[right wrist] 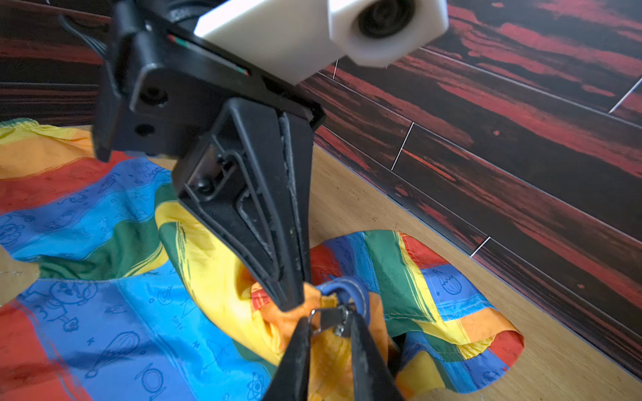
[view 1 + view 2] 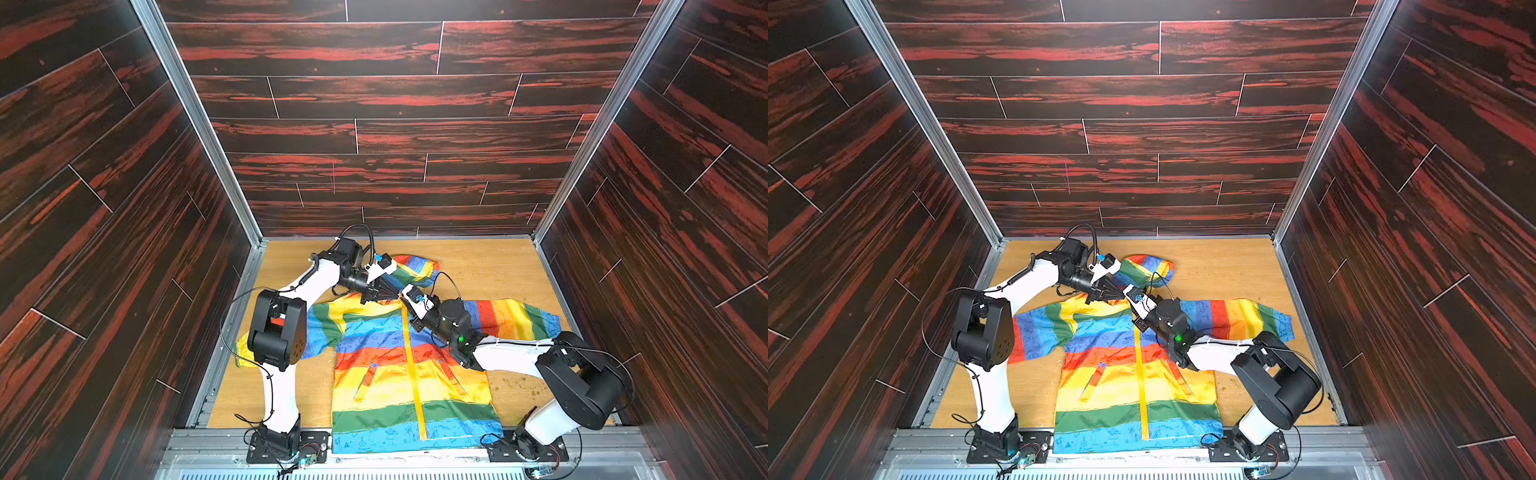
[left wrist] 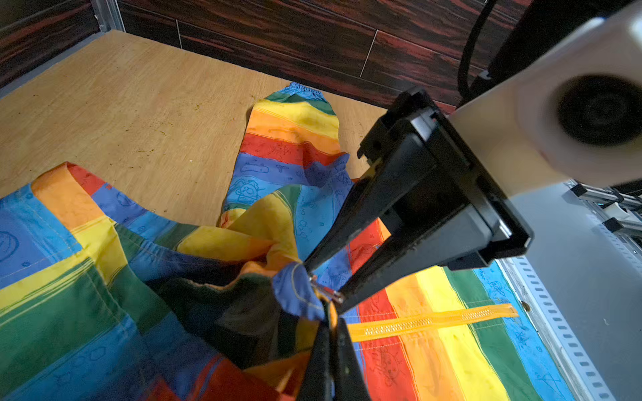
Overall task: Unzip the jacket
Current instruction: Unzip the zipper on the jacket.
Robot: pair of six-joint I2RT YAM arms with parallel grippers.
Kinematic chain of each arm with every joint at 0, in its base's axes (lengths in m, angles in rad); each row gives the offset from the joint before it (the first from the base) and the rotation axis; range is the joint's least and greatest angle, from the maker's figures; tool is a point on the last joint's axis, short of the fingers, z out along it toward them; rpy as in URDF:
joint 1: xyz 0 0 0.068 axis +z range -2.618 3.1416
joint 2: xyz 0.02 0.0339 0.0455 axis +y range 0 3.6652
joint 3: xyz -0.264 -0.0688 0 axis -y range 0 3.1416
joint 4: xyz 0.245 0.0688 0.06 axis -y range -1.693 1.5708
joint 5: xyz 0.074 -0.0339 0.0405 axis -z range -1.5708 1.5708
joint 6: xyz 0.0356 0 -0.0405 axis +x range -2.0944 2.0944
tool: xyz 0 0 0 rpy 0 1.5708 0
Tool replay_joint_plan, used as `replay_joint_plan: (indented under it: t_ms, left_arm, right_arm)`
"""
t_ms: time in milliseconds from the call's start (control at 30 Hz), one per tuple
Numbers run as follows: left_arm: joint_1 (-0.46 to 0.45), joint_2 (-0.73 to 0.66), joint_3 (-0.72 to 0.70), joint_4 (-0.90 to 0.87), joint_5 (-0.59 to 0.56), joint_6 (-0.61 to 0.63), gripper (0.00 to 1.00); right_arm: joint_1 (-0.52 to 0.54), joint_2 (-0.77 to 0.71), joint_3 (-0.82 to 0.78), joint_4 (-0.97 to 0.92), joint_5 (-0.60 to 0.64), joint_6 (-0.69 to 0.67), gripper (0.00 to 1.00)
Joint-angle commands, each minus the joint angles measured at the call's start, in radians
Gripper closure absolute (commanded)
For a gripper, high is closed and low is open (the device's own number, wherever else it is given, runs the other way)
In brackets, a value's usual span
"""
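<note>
You're basically at the start here: the jacket [image 2: 386, 374] lies flat on the worktop [image 2: 478, 266], zipper [image 2: 412, 374] shut down to the hem, left fingers [image 1: 271, 225] clamped on the collar [image 1: 274, 314], right fingers [image 1: 295, 357] pinching the zipper pull [image 1: 330, 317], so the whole pull-down's left to do.

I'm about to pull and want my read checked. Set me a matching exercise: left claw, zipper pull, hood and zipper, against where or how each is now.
Things:
1. left claw
2. zipper pull
3. hood
4. zipper

States:
A. closed along the front of the jacket
B. between the fingertips of the right claw
C. shut on jacket fabric at the neck
D. lying on the wooden table toward the back wall

Pairs: 1-C, 2-B, 3-D, 4-A
</note>
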Motion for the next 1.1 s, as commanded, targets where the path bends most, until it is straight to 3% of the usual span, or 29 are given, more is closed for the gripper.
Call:
replay_joint_plan:
  t_ms: [0,867,1067]
  left_arm:
    - [-0.002,-0.045,0.029,-0.028,0.045,0.024,1.00]
    - [-0.003,-0.034,0.035,-0.039,0.047,0.026,1.00]
    - [-0.003,-0.031,0.035,-0.043,0.048,0.027,1.00]
  right_arm:
    - [-0.003,0.016,0.023,-0.008,0.005,-0.010,0.77]
    - [-0.003,-0.002,0.011,0.030,-0.016,0.001,0.78]
    - [-0.003,-0.008,0.001,0.045,-0.025,0.002,0.71]
